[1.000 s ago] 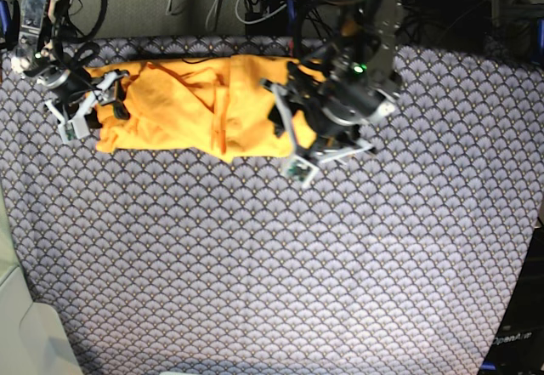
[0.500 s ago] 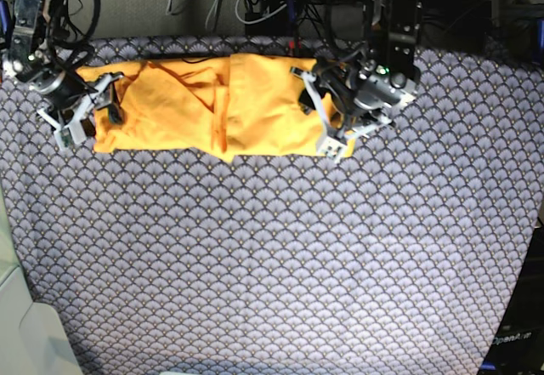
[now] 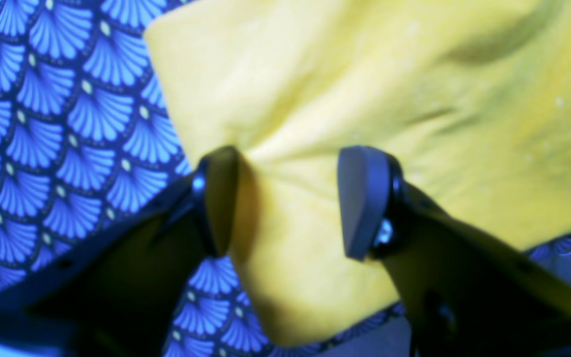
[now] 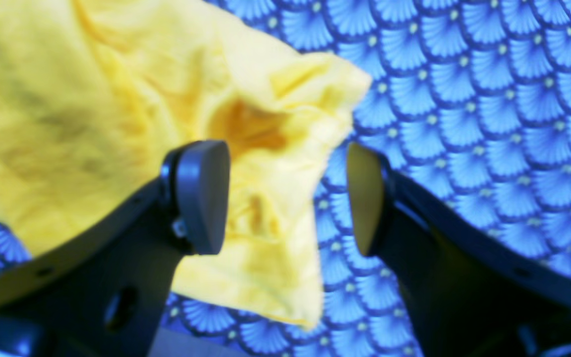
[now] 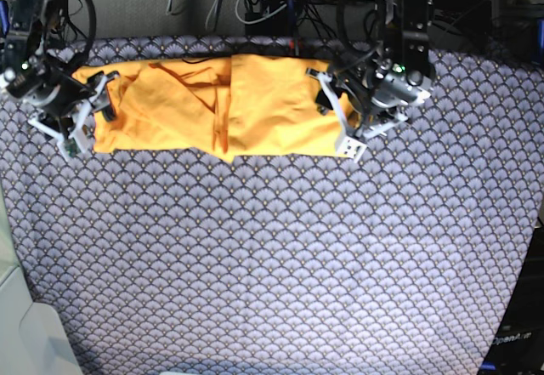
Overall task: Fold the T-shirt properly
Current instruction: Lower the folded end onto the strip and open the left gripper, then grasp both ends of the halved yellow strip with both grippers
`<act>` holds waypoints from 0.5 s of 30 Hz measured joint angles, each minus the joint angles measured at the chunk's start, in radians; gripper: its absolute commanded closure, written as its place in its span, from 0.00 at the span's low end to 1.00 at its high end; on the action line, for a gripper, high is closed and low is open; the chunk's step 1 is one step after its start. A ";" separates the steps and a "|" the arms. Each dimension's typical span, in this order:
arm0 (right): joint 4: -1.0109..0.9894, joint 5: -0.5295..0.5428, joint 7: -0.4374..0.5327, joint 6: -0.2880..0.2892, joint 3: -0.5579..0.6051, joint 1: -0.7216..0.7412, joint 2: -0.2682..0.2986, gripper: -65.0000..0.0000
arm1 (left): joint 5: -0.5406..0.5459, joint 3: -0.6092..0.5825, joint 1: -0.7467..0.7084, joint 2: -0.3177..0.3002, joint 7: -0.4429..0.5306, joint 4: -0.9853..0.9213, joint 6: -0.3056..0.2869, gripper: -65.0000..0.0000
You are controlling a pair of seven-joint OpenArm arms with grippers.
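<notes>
T-shirt lies folded lengthwise (creased), both tools part open, gripping nothing.

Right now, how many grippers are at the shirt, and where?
2. The left gripper is open at the T-shirt's right end in the base view; the right gripper is open at its left end.

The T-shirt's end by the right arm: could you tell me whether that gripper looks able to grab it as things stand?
Not yet. The right gripper is open, and the T-shirt has its end lying well below the jaws, with nothing else over it.
</notes>
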State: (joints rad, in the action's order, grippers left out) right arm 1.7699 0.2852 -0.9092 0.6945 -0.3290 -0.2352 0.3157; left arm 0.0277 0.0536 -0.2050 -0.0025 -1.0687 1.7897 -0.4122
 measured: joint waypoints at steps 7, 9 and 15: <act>0.007 0.116 -0.146 0.001 -0.008 0.048 0.005 0.41 | 0.000 0.000 0.000 0.000 0.000 0.000 0.000 0.51; 0.028 0.187 -0.176 0.000 -0.029 0.046 0.019 0.41 | 0.000 0.000 0.000 0.000 0.000 0.000 0.000 0.51; 0.029 0.247 -0.214 0.000 -0.069 0.048 0.028 0.41 | 0.000 0.000 0.000 0.000 0.000 0.000 0.000 0.51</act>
State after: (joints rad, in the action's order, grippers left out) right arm 1.7988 0.5323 -1.1236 0.6949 -0.3985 -0.1871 0.3435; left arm 0.0277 0.0536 -0.2050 -0.0021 -1.0687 1.7893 -0.4122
